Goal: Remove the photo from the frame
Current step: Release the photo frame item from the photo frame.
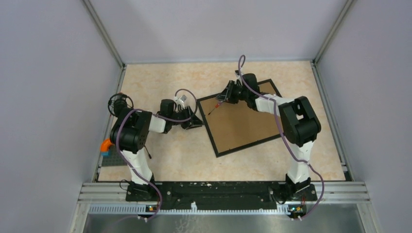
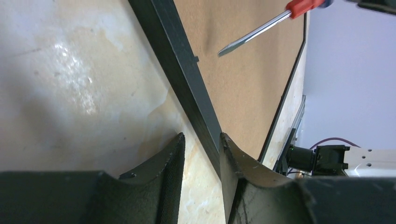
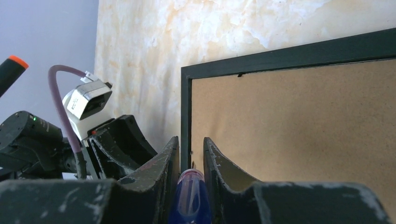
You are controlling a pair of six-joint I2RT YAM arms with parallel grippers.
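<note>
The frame (image 1: 208,128) lies back-up on the desk (image 1: 160,160), turned askew toward the far right corner, with its brown board (image 1: 243,126) showing. The left gripper (image 2: 201,140) sits low at the frame's left rail. Its jaws are partly open, the black rail runs into the gap, and they clamp nothing. The right gripper (image 3: 190,142) has its jaws closed on a screwdriver (image 2: 254,33), whose flat tip hovers just above the board near that rail.

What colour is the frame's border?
Black; the frame shows best in the right wrist view.
</note>
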